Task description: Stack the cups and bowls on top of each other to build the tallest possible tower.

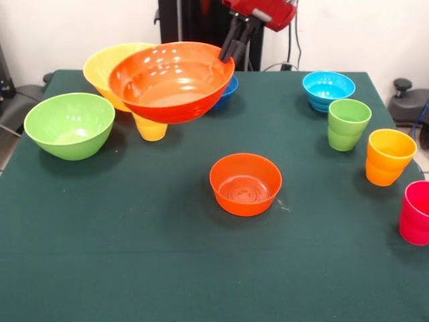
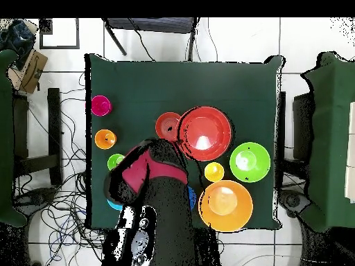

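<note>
Front view shows the pincer [image 1: 226,56] clamped on the rim of the large glossy orange plastic bowl [image 1: 171,80], held aloft above the green surface [image 1: 134,255], apparently mid-carry; next it likely needs lowering centred onto the small orange plastic bowl [image 1: 245,183].

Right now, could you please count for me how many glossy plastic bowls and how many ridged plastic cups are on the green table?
Glossy plastic bowls: 6 (large orange held by the gripper, large yellow, large green, small orange, small light blue, small dark blue)
Ridged plastic cups: 4 (yellow, green, orange-yellow, pink-red)
Total: 10
</note>
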`<state>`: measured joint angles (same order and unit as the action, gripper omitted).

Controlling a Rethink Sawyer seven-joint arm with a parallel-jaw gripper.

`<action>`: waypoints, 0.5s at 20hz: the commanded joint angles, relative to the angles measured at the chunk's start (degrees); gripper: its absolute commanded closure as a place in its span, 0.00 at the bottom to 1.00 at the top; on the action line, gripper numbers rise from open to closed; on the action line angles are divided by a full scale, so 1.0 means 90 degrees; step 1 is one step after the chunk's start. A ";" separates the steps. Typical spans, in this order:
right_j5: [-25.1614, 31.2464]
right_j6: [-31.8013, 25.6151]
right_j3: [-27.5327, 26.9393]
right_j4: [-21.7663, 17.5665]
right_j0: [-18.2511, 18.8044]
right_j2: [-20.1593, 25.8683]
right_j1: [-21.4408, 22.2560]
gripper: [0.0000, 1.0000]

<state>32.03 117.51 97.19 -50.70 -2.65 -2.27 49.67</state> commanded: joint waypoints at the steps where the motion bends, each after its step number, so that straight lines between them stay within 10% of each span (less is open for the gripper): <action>1: -0.0197 0.1450 -0.0248 0.0097 -0.0245 -0.0232 -0.0506 1.00; 10: -0.0363 0.1790 -0.0400 0.0208 -0.0447 -0.0378 -0.0870 1.00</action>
<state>32.02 122.25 96.81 -50.05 -5.24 -6.25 45.54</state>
